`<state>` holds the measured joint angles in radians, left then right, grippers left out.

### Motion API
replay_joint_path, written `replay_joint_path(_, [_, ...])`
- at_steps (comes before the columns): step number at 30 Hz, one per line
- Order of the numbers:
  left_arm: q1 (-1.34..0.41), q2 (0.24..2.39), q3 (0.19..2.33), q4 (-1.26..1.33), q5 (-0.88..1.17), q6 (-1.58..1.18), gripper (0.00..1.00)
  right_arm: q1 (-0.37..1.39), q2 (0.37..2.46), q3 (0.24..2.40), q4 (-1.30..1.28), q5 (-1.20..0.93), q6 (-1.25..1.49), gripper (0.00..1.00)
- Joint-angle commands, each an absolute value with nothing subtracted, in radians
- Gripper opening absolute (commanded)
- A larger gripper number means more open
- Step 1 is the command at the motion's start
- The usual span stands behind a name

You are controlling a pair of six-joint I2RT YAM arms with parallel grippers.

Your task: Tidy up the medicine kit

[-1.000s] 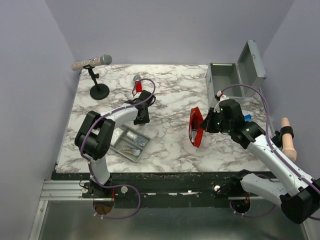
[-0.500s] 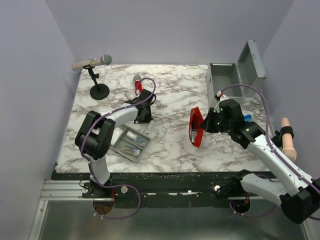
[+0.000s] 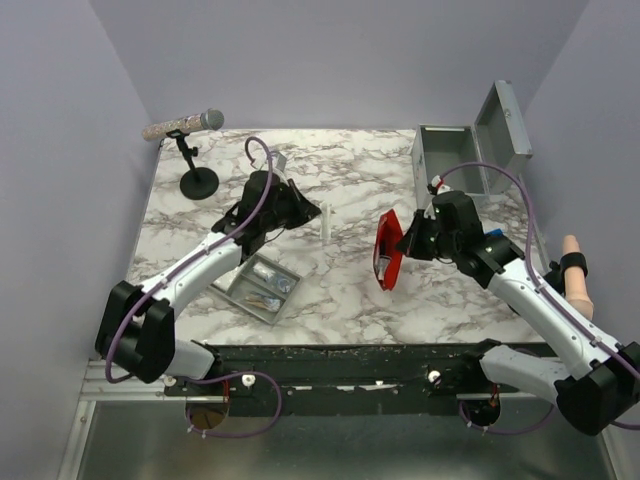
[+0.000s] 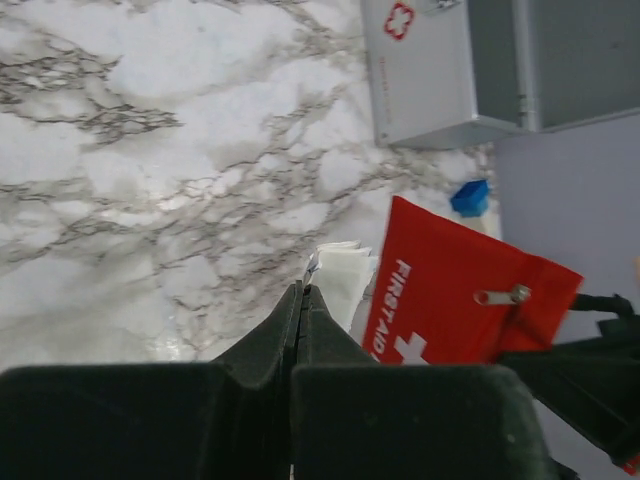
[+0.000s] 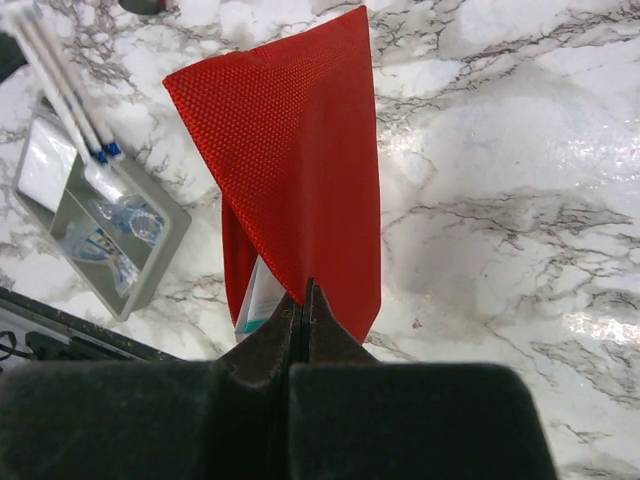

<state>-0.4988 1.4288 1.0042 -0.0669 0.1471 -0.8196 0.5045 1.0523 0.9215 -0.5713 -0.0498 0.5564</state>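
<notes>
The medicine kit, a grey metal box with its lid up, stands at the back right; the left wrist view shows its red-cross side. My right gripper is shut on the edge of a red first-aid pouch and holds it upright, mouth toward the left arm; a white-and-teal box sits inside it. My left gripper is shut on a packet of white swab sticks and holds it just left of the pouch. The packet also shows in the right wrist view.
A shallow grey tray with small packets lies at the front left. A microphone on a black stand is at the back left. A small blue object lies right of the pouch. A skin-coloured dummy hand stands at the right edge.
My left arm has picked up the swab packet and lifted it closer to the red pouch. The right gripper has kept the pouch in about the same place.
</notes>
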Motion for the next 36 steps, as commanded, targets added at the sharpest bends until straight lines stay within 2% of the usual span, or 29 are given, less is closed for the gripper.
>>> replay_joint_path(1, [-0.520,1.330,0.864,0.220,0.317,-1.009,0.00,0.503,1.098,0.998,-0.591,-0.041,0.609,0.01])
replay_joint_path(6, [-0.609,1.282,0.815,0.402,0.336,-1.095,0.00,0.503,1.135,1.045,-0.603,-0.061,0.646,0.01])
replay_joint_path(16, [-0.730,1.305,0.838,0.514,0.308,-1.108,0.00,0.503,1.129,1.080,-0.626,-0.146,0.707,0.01])
replay_joint_path(36, [-0.764,1.459,0.916,0.330,0.262,-0.897,0.00,0.503,1.071,1.127,-0.689,-0.183,0.640,0.01])
